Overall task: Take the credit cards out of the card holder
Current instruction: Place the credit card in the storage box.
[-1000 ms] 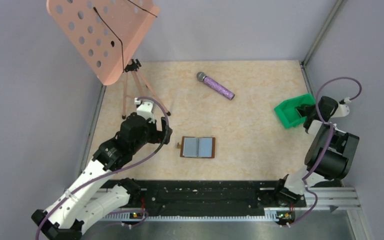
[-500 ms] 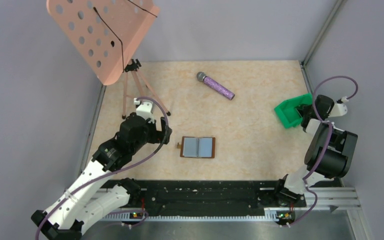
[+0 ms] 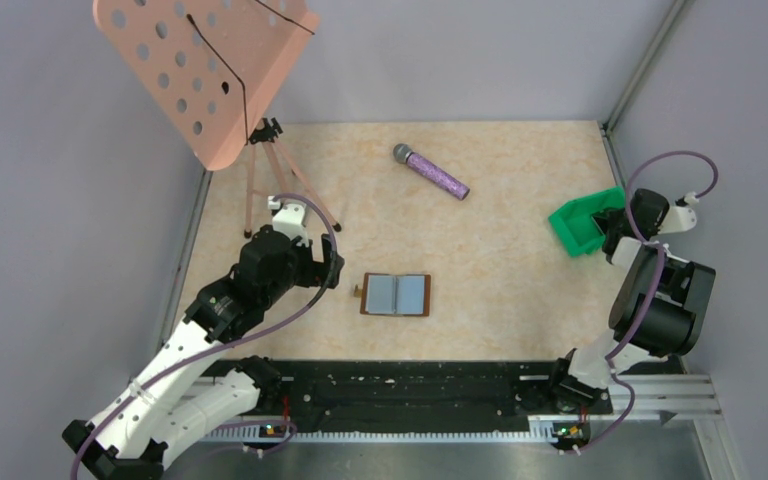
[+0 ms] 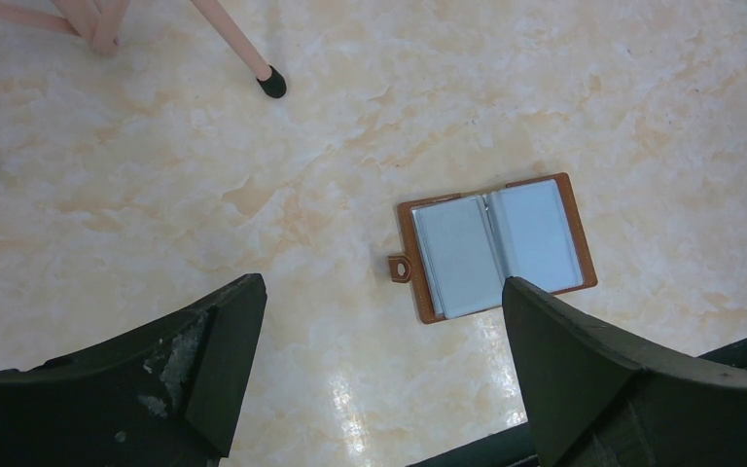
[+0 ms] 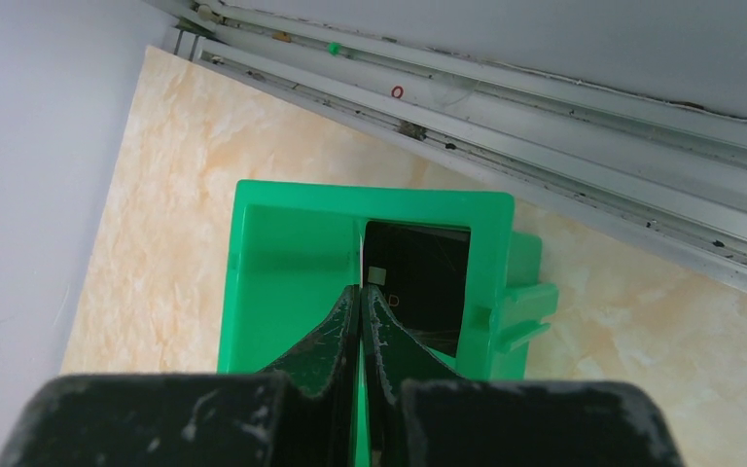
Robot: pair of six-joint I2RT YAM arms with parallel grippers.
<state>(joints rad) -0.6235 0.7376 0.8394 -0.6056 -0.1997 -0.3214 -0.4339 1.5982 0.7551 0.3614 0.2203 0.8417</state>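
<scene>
The brown card holder (image 3: pixel 396 294) lies open and flat on the table, showing two grey-blue panels; in the left wrist view (image 4: pixel 496 243) its tab points left. My left gripper (image 3: pixel 330 268) is open and empty, hovering just left of the holder, with its fingers (image 4: pixel 204 341) wide apart above bare table. My right gripper (image 3: pixel 615 225) is over the green bin (image 3: pixel 580 225), jaws shut with only a hairline gap (image 5: pixel 362 289). A black card (image 5: pixel 418 282) with a small chip lies inside the bin (image 5: pixel 292 195), just right of the fingertips.
A purple glitter microphone (image 3: pixel 430 171) lies at the back centre. A pink perforated music stand (image 3: pixel 205 70) on a tripod (image 4: pixel 243 49) stands at the back left, close to my left arm. Walls enclose the table; a black rail (image 3: pixel 410 385) runs along the front.
My right gripper has stayed almost still over the green bin. The left arm and the card holder have not moved.
</scene>
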